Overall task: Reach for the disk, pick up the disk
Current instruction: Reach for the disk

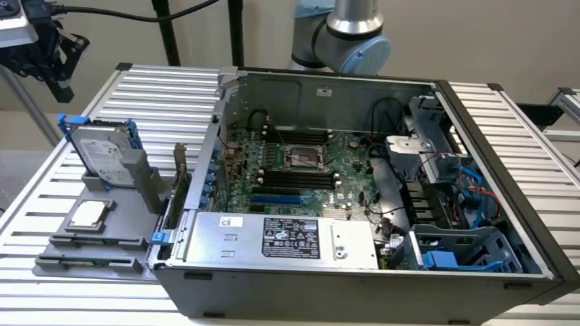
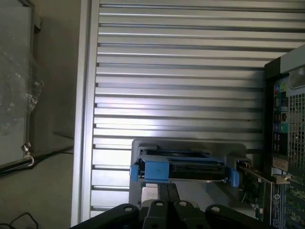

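Note:
The disk [image 1: 98, 152] is a silver-grey hard drive with a white label in a bright blue bracket. It stands upright on its edge in a grey holder [image 1: 136, 178] on the exterior view's left, beside the open computer case. My gripper [image 1: 62, 89] hangs high above the slatted table, up and to the exterior view's left of the disk, well apart from it. Its black fingers taper together and hold nothing. In the wrist view the disk [image 2: 183, 168] shows edge-on with its blue bracket ends, just beyond my shut gripper [image 2: 167, 190].
The open computer case [image 1: 363, 183] with motherboard, cables and a silver power supply [image 1: 281, 238] stands on the slatted aluminium table [image 1: 154, 85]. A small square silver chip [image 1: 89, 214] lies on the grey tray [image 1: 91, 261]. A circuit card [image 2: 257, 188] stands beside the disk.

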`<state>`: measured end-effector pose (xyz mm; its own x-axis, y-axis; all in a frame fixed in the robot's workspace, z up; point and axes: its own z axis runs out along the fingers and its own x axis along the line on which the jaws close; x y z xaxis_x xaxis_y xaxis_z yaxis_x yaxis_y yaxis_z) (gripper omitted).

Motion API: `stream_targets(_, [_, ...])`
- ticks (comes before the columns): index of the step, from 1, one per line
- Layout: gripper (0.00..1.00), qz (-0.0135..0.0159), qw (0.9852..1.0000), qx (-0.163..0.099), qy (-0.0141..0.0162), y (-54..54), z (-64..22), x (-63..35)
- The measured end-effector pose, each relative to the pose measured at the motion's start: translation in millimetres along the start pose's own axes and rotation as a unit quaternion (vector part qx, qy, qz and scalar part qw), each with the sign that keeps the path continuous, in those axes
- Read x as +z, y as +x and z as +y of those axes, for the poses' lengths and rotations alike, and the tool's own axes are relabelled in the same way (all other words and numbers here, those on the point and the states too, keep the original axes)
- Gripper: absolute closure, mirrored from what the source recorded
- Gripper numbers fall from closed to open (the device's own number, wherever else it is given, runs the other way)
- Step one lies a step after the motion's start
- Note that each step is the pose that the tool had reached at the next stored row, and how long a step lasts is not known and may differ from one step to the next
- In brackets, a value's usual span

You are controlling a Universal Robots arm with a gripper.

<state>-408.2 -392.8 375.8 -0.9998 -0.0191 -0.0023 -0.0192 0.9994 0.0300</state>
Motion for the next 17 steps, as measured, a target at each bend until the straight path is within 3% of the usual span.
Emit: stream_targets(17, [0.89,-0.0001,1.0000,0.000,0.0000,4.1,0.5,0.1])
